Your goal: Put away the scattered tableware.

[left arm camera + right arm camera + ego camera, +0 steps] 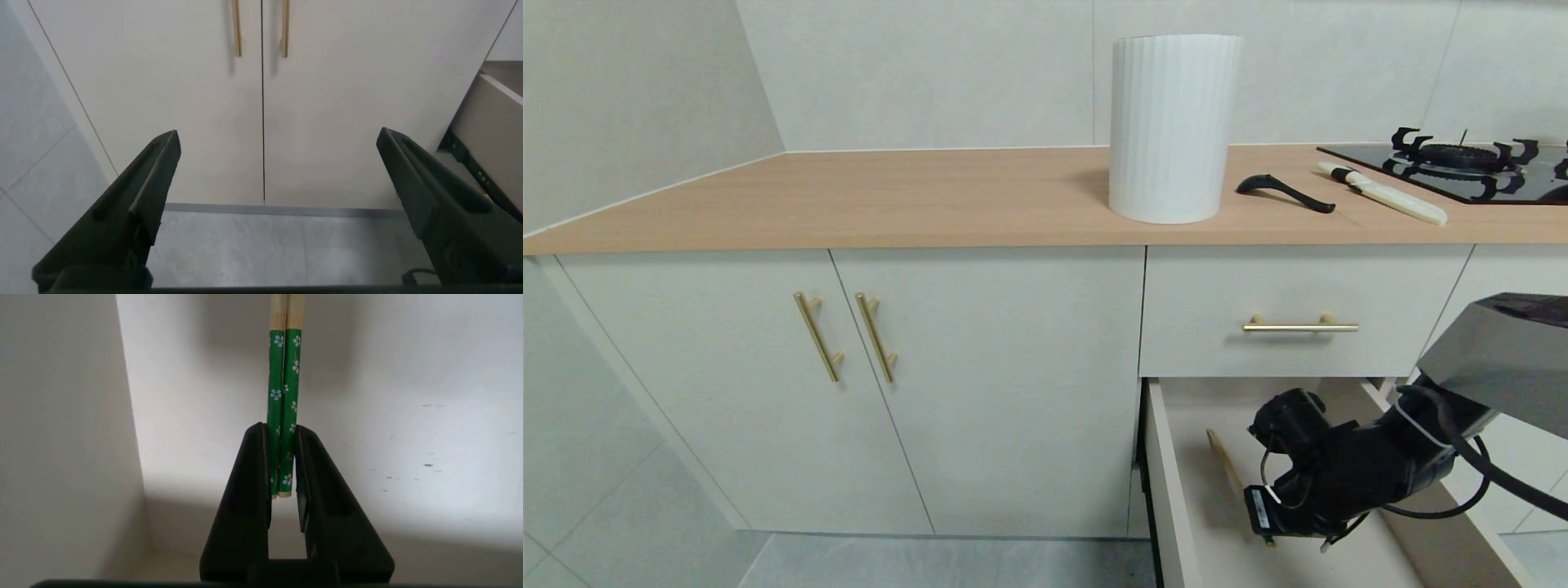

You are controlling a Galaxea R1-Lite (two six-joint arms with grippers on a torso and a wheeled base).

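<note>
- Right gripper (pixel 283 445): in its own wrist view the jaws are seen pressed together on a pair of chopsticks (pixel 284 376). They are pinched near their green, flower-printed ends. The plain wooden lengths are cut off by the picture's edge.
- Open drawer (pixel 1170 490): in the head view it is seen below the countertop (pixel 890 196), with the right arm inside it. The fingers are hidden behind the wrist there. A pale wooden stretch of the chopsticks is seen slanting over the drawer floor. Whether the tips touch the floor cannot be told.
- Left gripper (pixel 278 143): the jaws are spread wide, with nothing held between them. It is held low before the closed cabinet doors (pixel 343 98).
- Countertop items, recorded in the head view: a white ribbed container (pixel 1170 126), a black utensil (pixel 1285 190) just beside it, and a cream-handled knife (pixel 1384 193) near that.
- Black hob (pixel 1462 167): it is cut off at the picture's edge.
</note>
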